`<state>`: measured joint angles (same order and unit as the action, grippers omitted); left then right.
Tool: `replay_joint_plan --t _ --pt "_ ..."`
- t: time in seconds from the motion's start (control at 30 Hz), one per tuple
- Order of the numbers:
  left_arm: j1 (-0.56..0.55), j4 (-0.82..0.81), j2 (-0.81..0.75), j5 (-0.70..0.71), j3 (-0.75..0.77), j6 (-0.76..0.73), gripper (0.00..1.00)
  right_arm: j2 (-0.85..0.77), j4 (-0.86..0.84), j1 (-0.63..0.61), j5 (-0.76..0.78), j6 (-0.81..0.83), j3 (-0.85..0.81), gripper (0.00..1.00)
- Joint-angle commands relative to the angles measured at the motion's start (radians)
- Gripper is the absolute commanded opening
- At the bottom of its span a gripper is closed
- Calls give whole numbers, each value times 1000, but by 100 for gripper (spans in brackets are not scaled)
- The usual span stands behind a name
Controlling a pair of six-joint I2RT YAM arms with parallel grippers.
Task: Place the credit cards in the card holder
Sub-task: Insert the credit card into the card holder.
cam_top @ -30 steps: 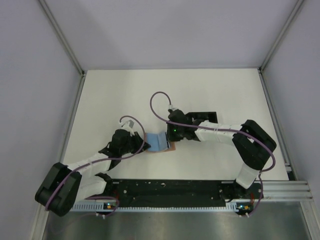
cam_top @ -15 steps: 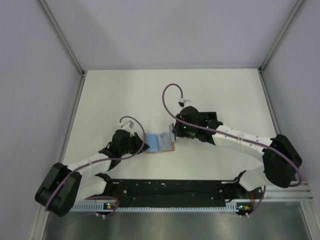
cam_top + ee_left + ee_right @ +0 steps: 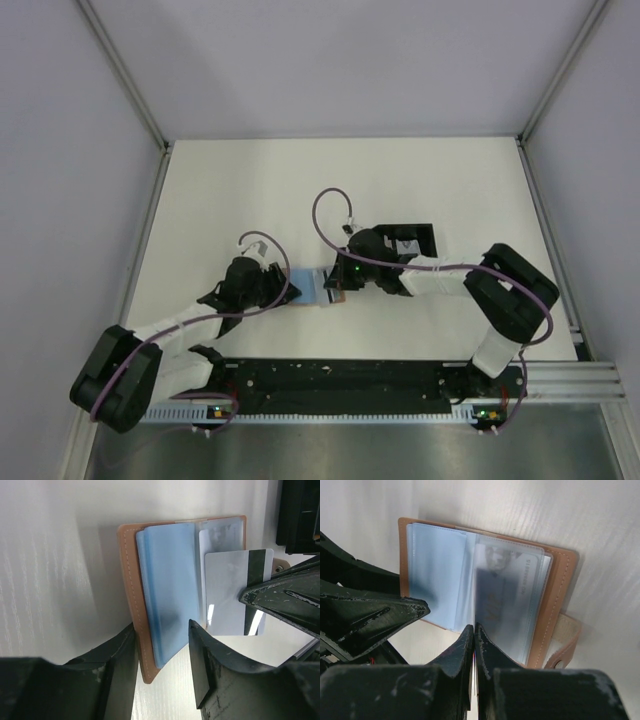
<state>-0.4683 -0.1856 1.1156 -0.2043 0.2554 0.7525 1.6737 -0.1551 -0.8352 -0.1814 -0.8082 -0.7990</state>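
The card holder (image 3: 312, 283) lies open on the white table, tan cover (image 3: 131, 575) down and pale blue sleeves (image 3: 170, 585) up. My right gripper (image 3: 336, 282) is shut on a credit card (image 3: 232, 590), pale with a dark stripe. The card stands on edge over the holder's right-hand page (image 3: 520, 595), its far edge at the sleeves. In the right wrist view the right gripper (image 3: 474, 628) has its fingers pressed together on the card (image 3: 492, 605). My left gripper (image 3: 161, 630) is open, its jaws straddling the near corner of the holder's left page.
A black square tray (image 3: 410, 238) sits just behind the right gripper, and its edge (image 3: 300, 510) shows in the left wrist view. Both grippers meet over the holder, fingertips close together. Grey walls enclose the table on three sides.
The right arm swung out to the right, then came back left over the holder with the card. The left gripper's jaws have widened around the holder's left page.
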Motion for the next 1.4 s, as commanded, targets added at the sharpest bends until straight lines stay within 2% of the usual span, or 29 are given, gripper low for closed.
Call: replay_joint_plan --t 0.0,0.13,0.2,0.3,0.37,0.63,0.93,1.37 --pt "0 78 3 54 39 -12 49 26 -138 10 -44 -32 -3 0" --pt "2 118 9 77 54 -21 47 37 -168 24 -84 -52 3 0" --pt "0 144 10 89 67 -28 45 -8 -202 25 -92 -63 26 0" --pt "0 159 4 105 68 -33 43 -25 -105 28 -29 -26 -11 0" --pt "0 155 6 106 68 -35 42 12 -83 39 -47 -25 -32 0" --pt "0 141 9 91 62 -39 37 113 -210 48 -118 -109 -9 0" --pt "0 127 33 66 65 -45 29 172 -239 54 -128 -147 -19 0" --pt "-9 84 46 11 42 -35 26 196 -327 53 -30 -186 20 0"
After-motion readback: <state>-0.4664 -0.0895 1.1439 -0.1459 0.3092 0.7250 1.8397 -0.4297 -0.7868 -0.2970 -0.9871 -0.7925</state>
